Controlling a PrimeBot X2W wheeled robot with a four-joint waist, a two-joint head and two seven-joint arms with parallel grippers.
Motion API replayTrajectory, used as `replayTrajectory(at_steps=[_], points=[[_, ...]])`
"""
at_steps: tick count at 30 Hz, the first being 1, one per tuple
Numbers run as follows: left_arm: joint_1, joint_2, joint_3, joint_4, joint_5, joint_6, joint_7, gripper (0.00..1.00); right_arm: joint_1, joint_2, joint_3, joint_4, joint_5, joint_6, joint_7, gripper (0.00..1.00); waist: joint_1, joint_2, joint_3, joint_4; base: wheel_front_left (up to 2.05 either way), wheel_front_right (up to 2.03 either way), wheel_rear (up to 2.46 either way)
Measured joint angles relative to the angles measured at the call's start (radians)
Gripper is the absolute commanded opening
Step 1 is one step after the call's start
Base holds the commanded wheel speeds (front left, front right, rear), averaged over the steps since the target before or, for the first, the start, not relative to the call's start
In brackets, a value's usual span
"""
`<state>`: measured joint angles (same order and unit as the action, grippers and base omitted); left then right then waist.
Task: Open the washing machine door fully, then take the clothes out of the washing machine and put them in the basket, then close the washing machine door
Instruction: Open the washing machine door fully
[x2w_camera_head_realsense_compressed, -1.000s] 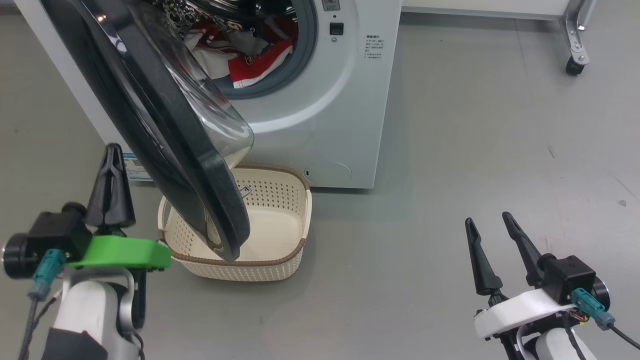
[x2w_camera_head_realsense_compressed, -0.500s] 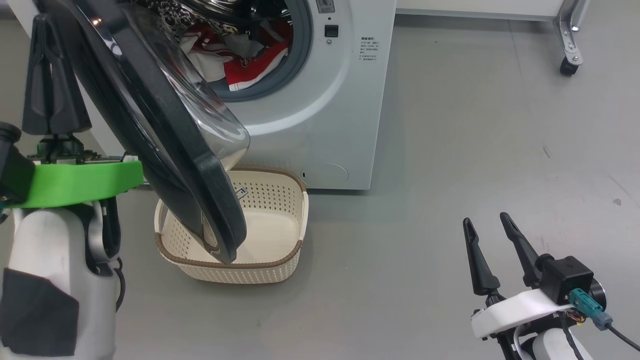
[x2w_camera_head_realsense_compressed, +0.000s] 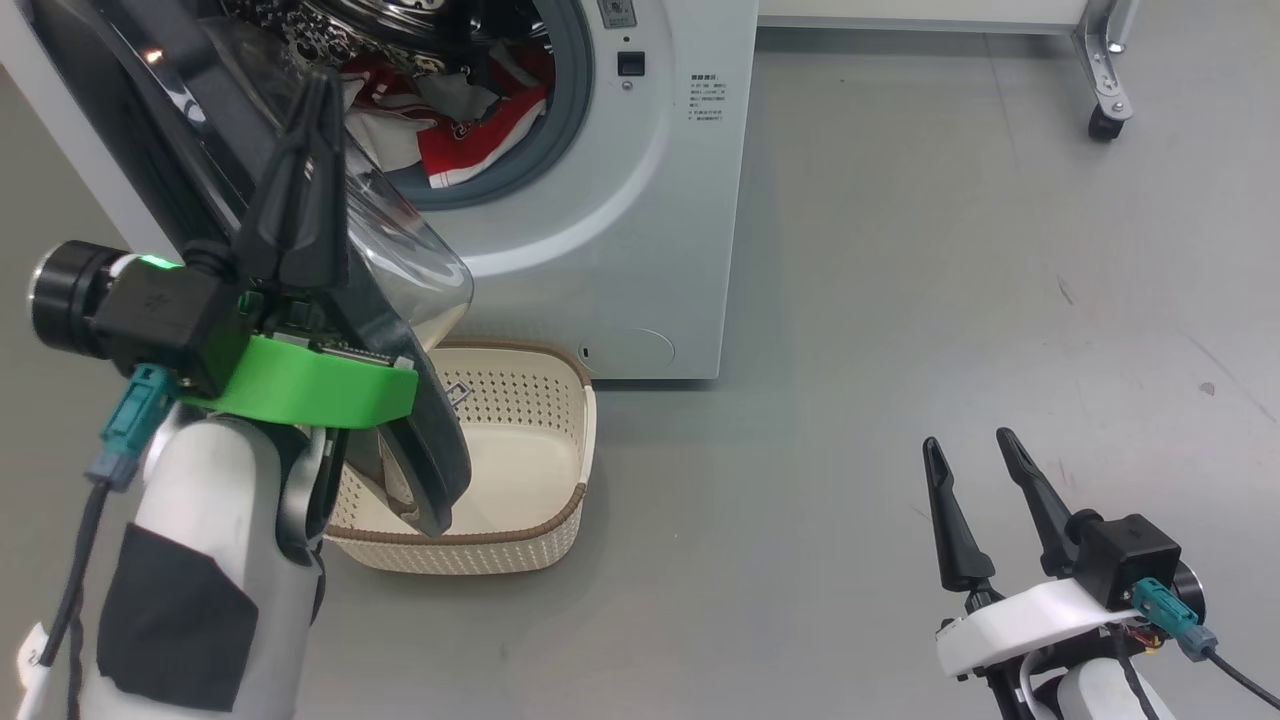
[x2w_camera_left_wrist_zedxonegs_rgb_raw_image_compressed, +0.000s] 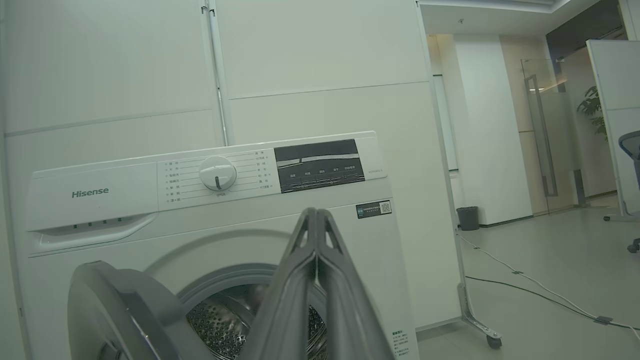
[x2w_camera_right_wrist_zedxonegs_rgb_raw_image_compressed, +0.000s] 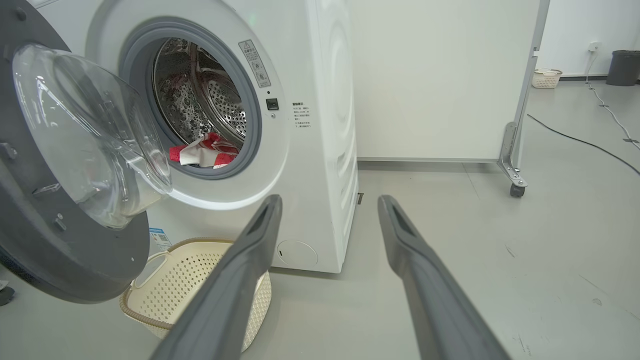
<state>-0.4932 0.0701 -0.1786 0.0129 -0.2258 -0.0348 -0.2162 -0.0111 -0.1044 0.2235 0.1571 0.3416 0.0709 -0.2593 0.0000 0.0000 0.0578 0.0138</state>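
Pressing its two long dark fingers flat together, the left pincer (x2w_camera_head_realsense_compressed: 318, 85) grips nothing. It is raised on the left, in front of the washing machine door (x2w_camera_head_realsense_compressed: 405, 265); whether they touch I cannot tell. The right pincer (x2w_camera_head_realsense_compressed: 967, 442) hangs low at the near right over the bare grey floor (x2w_camera_head_realsense_compressed: 900, 250), its fingers spread wide and empty, well apart from everything.

The door stands swung out to the left, a glossy black rim around a bulging clear glass bowl, and its lower edge covers the left part of the basket (x2w_camera_head_realsense_compressed: 500, 550). That cream perforated basket with a brown woven-look rim sits on the floor just before the washing machine (x2w_camera_head_realsense_compressed: 640, 230), a white box. Behind the grey rubber ring, the clothes (x2w_camera_head_realsense_compressed: 470, 130), red and white, lie crumpled in the dimpled steel drum (x2w_camera_right_wrist_zedxonegs_rgb_raw_image_compressed: 200, 95).
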Motion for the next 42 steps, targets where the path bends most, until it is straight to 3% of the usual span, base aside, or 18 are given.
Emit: replayTrajectory(at_steps=[23,42], points=[[0.145,-0.023,-0.142,0.216,-0.065,-0.025,0.163,0.0,0.0,0.02,-0.024,0.011,-0.011,0.018,0.0,1.0,0.0,0.0,0.004,-0.036,0.0,0.0,0.0],[0.171,-0.034,-0.107,0.35,-0.127,0.012,0.205,0.0,0.0,0.031,-0.035,0.022,-0.027,0.028,0.0,1.0,0.0,0.0,0.002,-0.057,0.0,0.0,0.0]])
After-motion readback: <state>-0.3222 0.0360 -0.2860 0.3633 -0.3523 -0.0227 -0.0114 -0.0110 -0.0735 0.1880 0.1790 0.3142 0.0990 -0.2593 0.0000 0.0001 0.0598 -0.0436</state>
